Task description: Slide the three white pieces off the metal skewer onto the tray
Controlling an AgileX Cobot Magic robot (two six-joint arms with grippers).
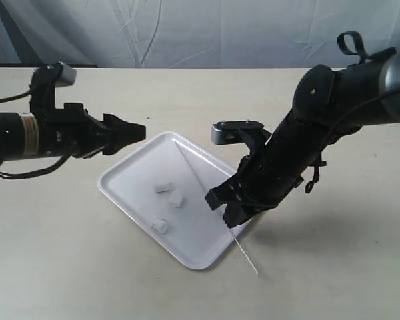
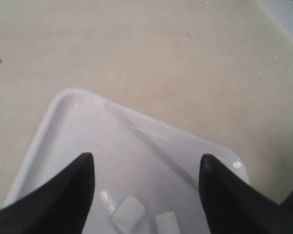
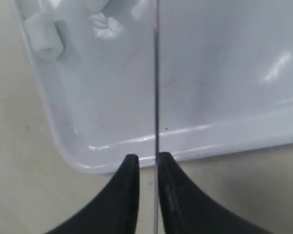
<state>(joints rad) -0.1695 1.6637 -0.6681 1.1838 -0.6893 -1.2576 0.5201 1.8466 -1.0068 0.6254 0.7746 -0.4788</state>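
The three white pieces [image 1: 163,188] [image 1: 177,199] [image 1: 159,225] lie loose on the white tray [image 1: 139,172], off the metal skewer [image 1: 193,172]. The bare skewer slants across the tray and over its near right rim onto the table. My right gripper [image 1: 231,215] straddles it at that rim. In the right wrist view the gripper [image 3: 147,159] is narrowly open, the skewer [image 3: 156,73] lying against one finger with a gap to the other. One piece [image 3: 44,36] shows near the tray [image 3: 224,73] corner. My left gripper [image 1: 142,129] [image 2: 147,158] hovers open over the tray's [image 2: 63,126] far left side, to the left of the pieces [image 2: 129,212] [image 2: 166,224].
The tray lies diagonally on a beige table [image 1: 67,267]. A pale cloth backdrop [image 1: 187,27] hangs behind the table's far edge. The skewer's tip [image 1: 255,271] rests on the table just past the tray's near corner.
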